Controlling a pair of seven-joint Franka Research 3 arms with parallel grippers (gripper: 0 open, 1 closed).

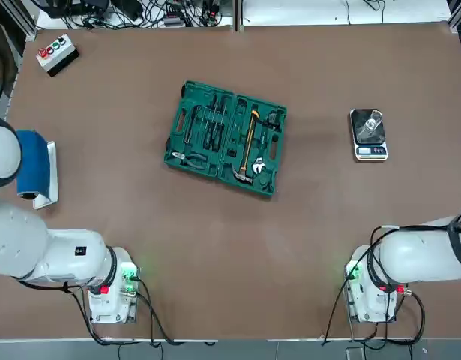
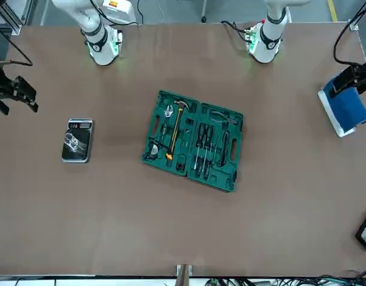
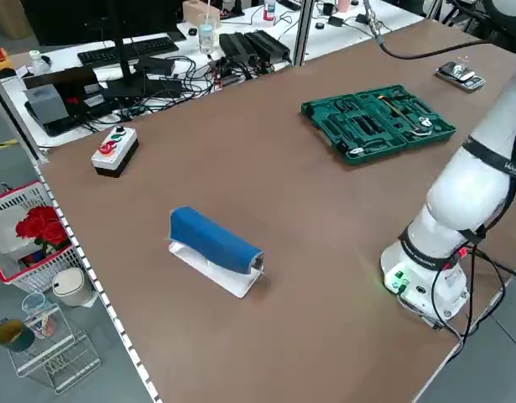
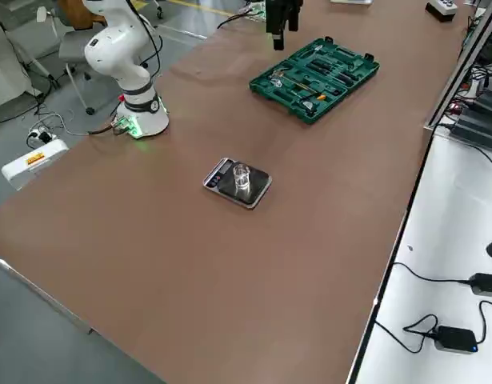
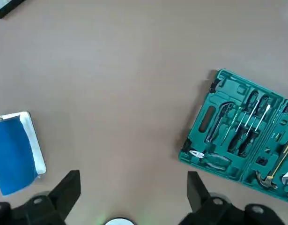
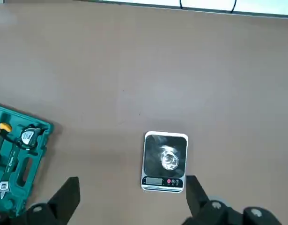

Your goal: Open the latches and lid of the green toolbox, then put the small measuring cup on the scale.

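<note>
Beside the spread-open dark-green plastic toolbox [image 1: 227, 138] on the brown tabletop [image 1: 208, 247], the black left tool [image 5: 129, 199] was held released; right of it, seen from overhead, the black right tool [image 6: 133, 199] was held released above the tabletop, and the small clear cup [image 1: 372, 121] was supported on the dark-plated digital scale [image 1: 368, 136]. Beyond the toolbox, cables [image 1: 151, 13] were strewn.

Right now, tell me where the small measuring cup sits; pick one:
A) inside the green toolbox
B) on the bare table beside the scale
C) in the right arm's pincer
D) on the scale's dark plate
D: the small measuring cup rests on the dark plate of the scale, above its display strip.
</note>
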